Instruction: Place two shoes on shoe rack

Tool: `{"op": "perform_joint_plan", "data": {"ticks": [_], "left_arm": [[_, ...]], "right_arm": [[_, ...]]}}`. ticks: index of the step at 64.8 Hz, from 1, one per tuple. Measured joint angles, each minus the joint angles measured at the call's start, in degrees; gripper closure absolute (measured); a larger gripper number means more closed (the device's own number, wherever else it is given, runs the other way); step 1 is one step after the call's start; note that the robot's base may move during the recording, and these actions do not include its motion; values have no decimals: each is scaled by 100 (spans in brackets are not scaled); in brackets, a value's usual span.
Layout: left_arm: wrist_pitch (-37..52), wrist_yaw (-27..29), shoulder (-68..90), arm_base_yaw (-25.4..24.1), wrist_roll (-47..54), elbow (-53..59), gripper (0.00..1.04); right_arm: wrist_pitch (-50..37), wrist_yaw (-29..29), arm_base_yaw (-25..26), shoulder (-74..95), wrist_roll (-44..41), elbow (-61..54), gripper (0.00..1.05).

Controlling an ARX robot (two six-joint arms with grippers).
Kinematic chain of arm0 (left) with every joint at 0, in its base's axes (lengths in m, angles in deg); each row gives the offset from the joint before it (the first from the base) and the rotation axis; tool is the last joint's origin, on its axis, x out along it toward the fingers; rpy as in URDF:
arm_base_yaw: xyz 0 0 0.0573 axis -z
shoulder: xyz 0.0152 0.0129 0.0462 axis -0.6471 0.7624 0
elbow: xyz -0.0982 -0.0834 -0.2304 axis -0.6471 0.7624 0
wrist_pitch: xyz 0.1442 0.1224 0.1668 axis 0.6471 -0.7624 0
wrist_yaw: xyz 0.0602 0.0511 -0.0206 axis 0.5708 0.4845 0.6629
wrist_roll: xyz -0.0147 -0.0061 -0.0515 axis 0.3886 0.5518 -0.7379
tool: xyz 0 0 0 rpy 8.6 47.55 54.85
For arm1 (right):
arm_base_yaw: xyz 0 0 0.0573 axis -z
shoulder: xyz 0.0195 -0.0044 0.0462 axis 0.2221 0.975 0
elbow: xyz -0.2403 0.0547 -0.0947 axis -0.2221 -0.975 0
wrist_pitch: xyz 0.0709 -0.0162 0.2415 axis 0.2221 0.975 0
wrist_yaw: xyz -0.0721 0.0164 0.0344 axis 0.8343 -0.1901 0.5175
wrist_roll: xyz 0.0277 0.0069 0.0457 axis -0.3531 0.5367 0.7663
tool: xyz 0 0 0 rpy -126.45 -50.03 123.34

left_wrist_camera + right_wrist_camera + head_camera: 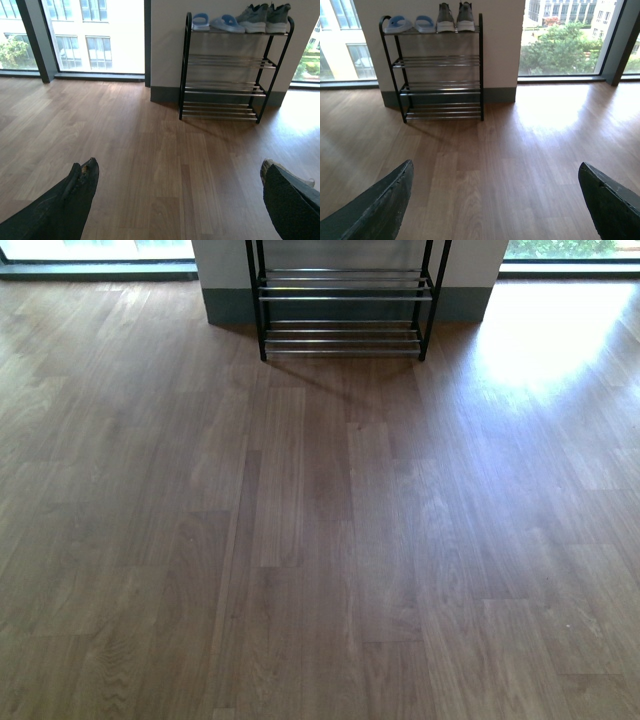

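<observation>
Both your grippers, left gripper [177,192] and right gripper [495,197], hung wide and empty. The grey sneakers [264,18] looked light and soft; the heel collar seemed your best hold.

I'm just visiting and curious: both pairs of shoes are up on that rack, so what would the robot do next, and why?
Probably nothing more than keep both open grippers back. The grey knit sneakers and pale blue slide sandals already sit side by side on the top shelf of the black-framed chrome-bar rack, and the wooden floor shows no shoes.
</observation>
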Motion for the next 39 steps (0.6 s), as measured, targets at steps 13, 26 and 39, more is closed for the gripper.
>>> {"op": "perform_joint_plan", "data": {"ticks": [13,26,39], "left_arm": [[0,0,0,0,0,0,9],[-2,0,0,0,0,0,9],[0,0,0,0,0,0,9]], "right_arm": [[0,-2,0,0,0,0,9],[0,0,0,-2,0,0,9],[0,0,0,0,0,0,9]]}}
